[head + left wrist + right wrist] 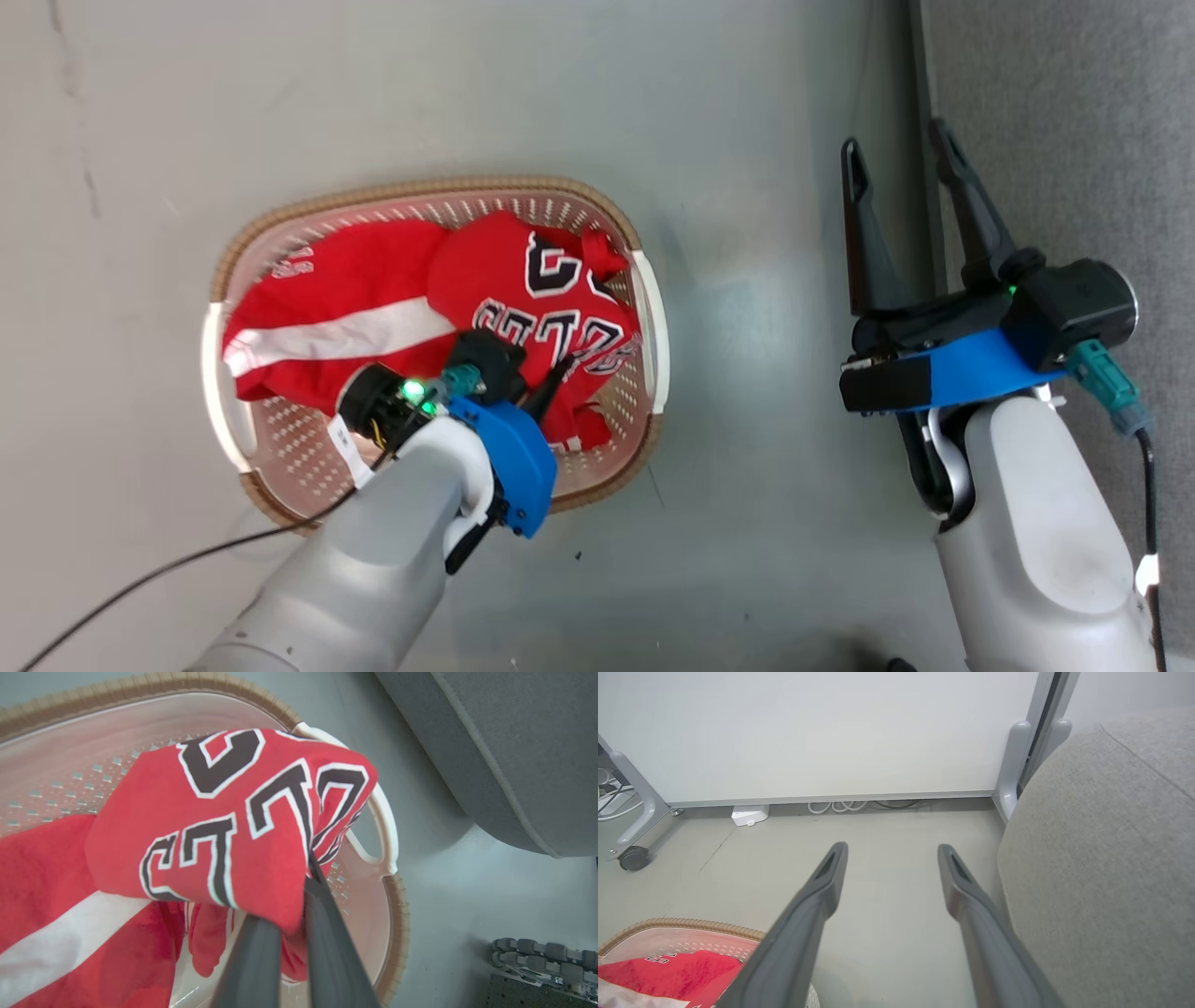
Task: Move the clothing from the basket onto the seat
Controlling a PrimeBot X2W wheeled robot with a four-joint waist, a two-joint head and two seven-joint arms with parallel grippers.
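Head view: left gripper [553,383] inside basket [420,189], clamped on lettered jersey [523,280]; striped garment [345,327] lies in basket's left half. Right gripper [894,140] well right of basket, fingers apart, empty. Seat [1074,112] farther right of basket.

Smooth perforated plastic basket [301,450] — soft red cloth clothing [373,271] — matt, coarse-woven grey fabric seat [1074,93]; faintly glossy floor [747,112].

Looks like a lab or office — castered white partition [831,732], loose cables [840,806], bare floor [887,828].
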